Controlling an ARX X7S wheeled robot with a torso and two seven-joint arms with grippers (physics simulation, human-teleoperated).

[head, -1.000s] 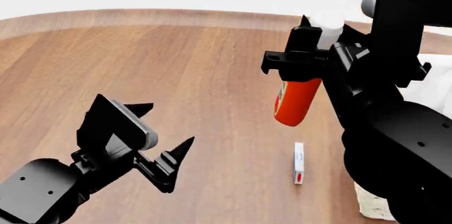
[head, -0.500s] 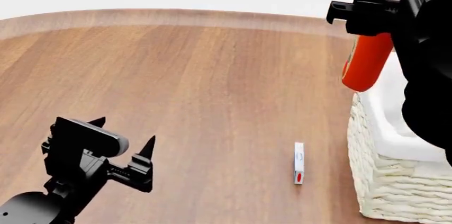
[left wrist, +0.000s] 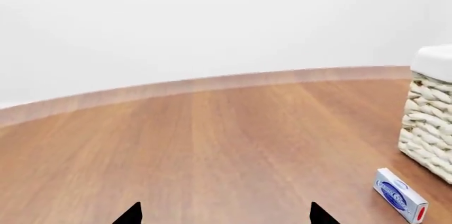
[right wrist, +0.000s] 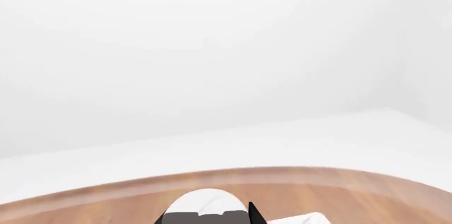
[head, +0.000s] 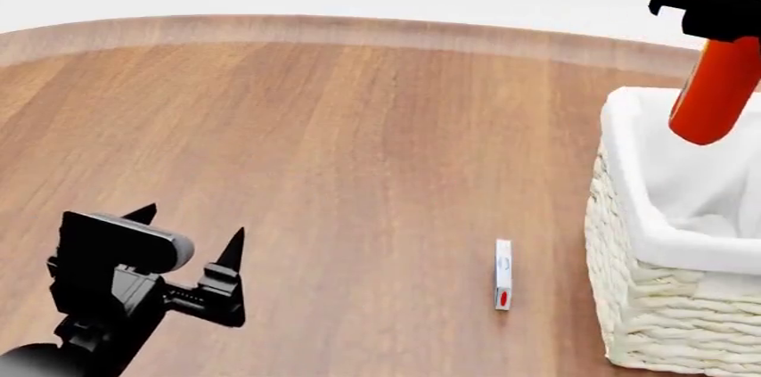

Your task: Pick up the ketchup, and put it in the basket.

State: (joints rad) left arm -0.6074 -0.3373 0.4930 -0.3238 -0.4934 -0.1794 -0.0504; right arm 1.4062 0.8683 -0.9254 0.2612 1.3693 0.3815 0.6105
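The ketchup [head: 715,92], an orange-red bottle, hangs tilted in the air over the near left part of the basket [head: 661,310], base down. My right gripper [head: 717,13] is shut on its upper end at the top right of the head view. In the right wrist view the bottle's white cap [right wrist: 205,206] sits between the jaws. The cream wicker basket with its white liner stands at the table's right side and also shows in the left wrist view as basket [left wrist: 428,126]. My left gripper [head: 191,248] is open and holds nothing, low at the front left.
A small white-and-red box [head: 503,274] lies on the wooden table [head: 333,145] just left of the basket; the left wrist view shows this box [left wrist: 400,202] too. The table's curved far edge [head: 356,28] runs across the back.
My right arm has carried the ketchup rightward and upward, from above the table to above the basket. The left arm has drawn back and down toward the front left.
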